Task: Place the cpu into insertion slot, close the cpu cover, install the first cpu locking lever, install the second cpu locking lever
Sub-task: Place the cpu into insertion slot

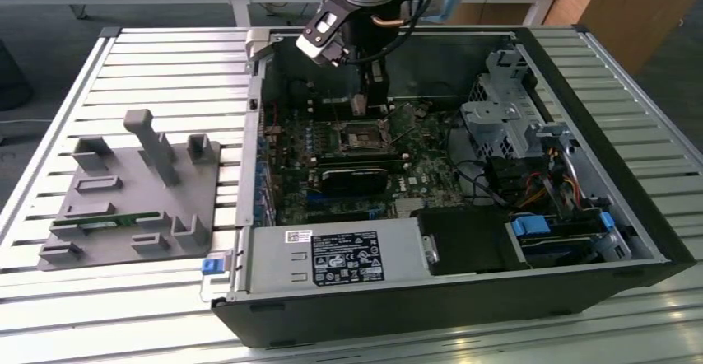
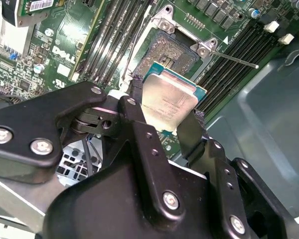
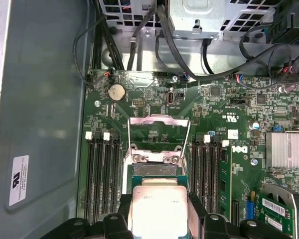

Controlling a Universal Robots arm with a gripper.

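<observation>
My gripper (image 2: 165,110) is shut on the cpu (image 2: 168,99), a small square chip with a silvery top, pinched by its edges between two black fingers (image 2: 191,130). The chip hangs just above and slightly off the insertion slot (image 2: 173,51), whose dark pin grid lies bare. In the first wrist view the cpu (image 3: 157,205) sits at the slot's near edge (image 3: 154,170), and the cpu cover (image 3: 159,119) stands swung up, a silver frame with a window. A thin locking lever (image 2: 234,59) sticks out sideways. In the exterior view the gripper (image 1: 374,105) hovers over the slot (image 1: 360,136).
Black memory slots (image 3: 102,174) flank the socket on both sides. A black graphics card (image 1: 354,179) lies just in front of it. Cables and a drive cage (image 1: 505,117) fill the exterior view's right of the case (image 1: 329,315). A grey fixture plate (image 1: 132,199) lies outside the case.
</observation>
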